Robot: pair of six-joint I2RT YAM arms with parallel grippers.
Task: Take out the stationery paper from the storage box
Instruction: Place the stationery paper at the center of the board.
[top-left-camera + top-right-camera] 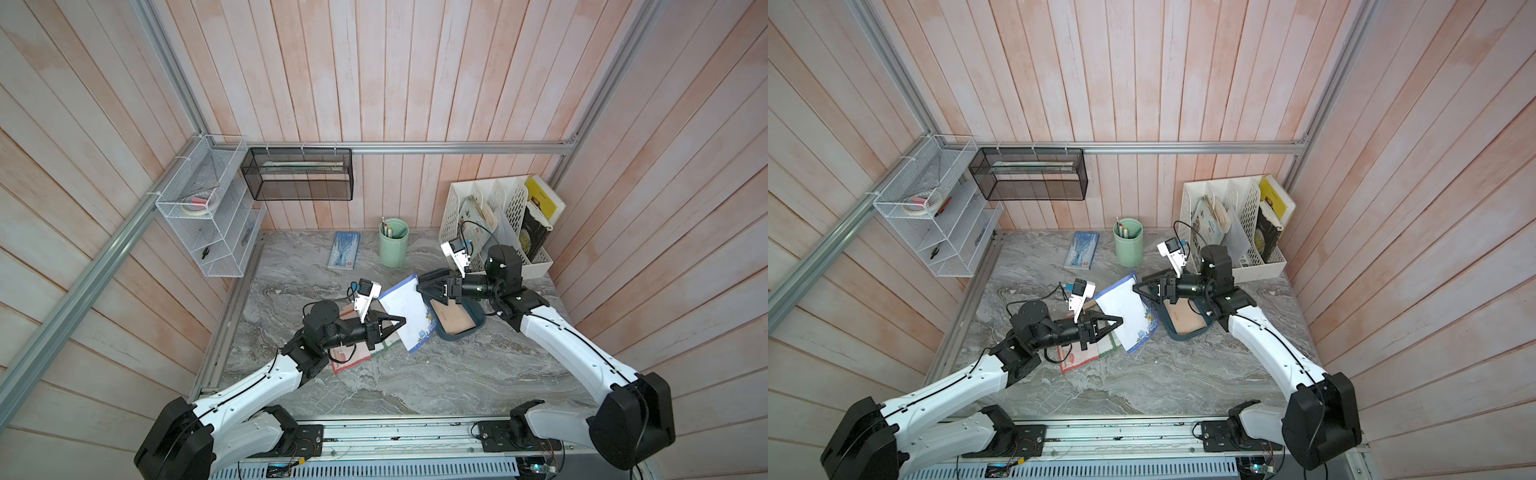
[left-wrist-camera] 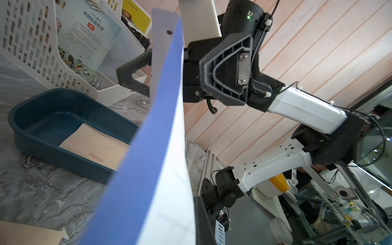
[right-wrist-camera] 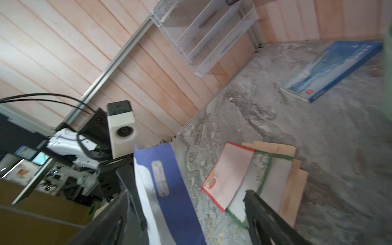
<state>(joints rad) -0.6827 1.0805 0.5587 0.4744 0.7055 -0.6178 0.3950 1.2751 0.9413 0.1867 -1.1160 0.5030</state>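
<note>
Left claw [image 1: 401, 321]: clenched on one edge of the blue-bordered sheet [image 1: 405, 309], carrying it clear of the tabletop.
Right claw [image 1: 419, 286]: released, with its jaws spread wide on either side of the sheet's opposite edge. I cannot tell whether a finger touches the paper.
Sheet's place: in the air between the two claws, tilted and bowed along its length.
Storage box [image 2: 53, 152]: directly under the right claw. One tan kraft sheet [image 2: 95, 146] lies flat on its floor.
Sheets already out [image 3: 229, 176]: fanned flat on the marble tabletop [image 1: 415, 374] beneath the left claw.
Handling: the paper looks very light and limp, likely to sag, flutter or crease.
Where to grip: pinch firmly near an edge, since a flat sheet offers no lip.
Materials: matte white paper with a blue printed border, smooth dark teal plastic tub with rounded corners, and fibrous kraft.
</note>
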